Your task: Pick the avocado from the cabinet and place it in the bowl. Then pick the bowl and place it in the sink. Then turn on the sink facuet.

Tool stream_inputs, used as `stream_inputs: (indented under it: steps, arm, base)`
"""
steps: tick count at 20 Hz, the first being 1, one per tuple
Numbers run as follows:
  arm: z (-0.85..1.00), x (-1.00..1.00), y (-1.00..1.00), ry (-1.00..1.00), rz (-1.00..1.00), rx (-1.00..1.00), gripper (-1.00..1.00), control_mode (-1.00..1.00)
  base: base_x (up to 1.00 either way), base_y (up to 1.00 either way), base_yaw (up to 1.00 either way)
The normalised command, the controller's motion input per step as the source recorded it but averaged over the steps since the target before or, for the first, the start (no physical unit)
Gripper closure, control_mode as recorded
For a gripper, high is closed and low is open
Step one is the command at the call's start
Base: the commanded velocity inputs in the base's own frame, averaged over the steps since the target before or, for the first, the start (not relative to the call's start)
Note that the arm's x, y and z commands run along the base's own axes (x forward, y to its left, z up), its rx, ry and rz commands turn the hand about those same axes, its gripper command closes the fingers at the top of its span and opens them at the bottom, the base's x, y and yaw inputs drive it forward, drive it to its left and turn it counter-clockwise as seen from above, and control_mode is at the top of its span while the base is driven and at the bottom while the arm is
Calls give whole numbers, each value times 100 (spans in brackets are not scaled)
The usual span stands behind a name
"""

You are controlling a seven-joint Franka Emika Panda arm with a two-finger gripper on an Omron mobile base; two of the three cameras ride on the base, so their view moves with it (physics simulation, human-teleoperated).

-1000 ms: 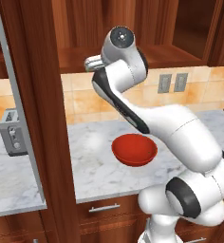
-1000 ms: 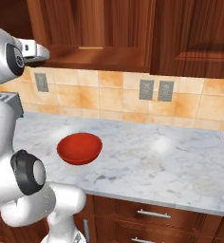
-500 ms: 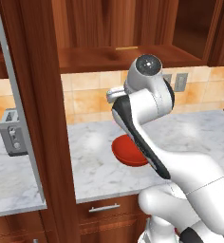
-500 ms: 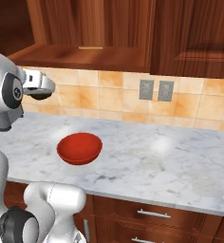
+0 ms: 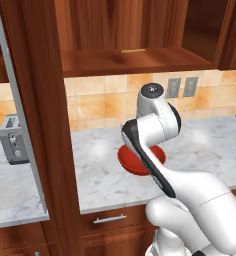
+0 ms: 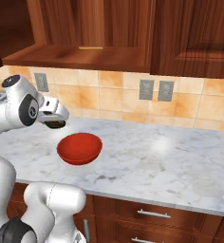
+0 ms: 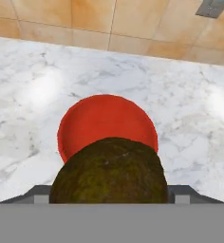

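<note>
Claw (image 6: 56, 124) pinching avocado (image 7: 109, 172) — rough, dark olive, round — above glossy red bowl (image 7: 102, 121) on marble counter (image 7: 190, 114).

In the left base view the white arm covers the middle of the shallow glossy red bowl (image 5: 130, 156). In the hand view the dark olive-green round avocado (image 7: 109, 173) hides the bowl's near rim, and its own lower part is cut off. The fingers can be seen on both sides of the avocado.
</note>
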Motion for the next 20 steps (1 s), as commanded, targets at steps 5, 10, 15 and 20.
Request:
stream_inputs:
  steps: [5,10,15,20]
  arm:
    - [-99,0,-33,15,0,1,100,-100]
    - [-90,16,-12,4,0,0,100,-100]
    - [-69,51,0,0,0,0,100,-100]
    - [-37,41,-5,4,1,2,100,-100]
  base:
    - [0,0,0]
    - [0,0,0]
    - [0,0,0]
    - [0,0,0]
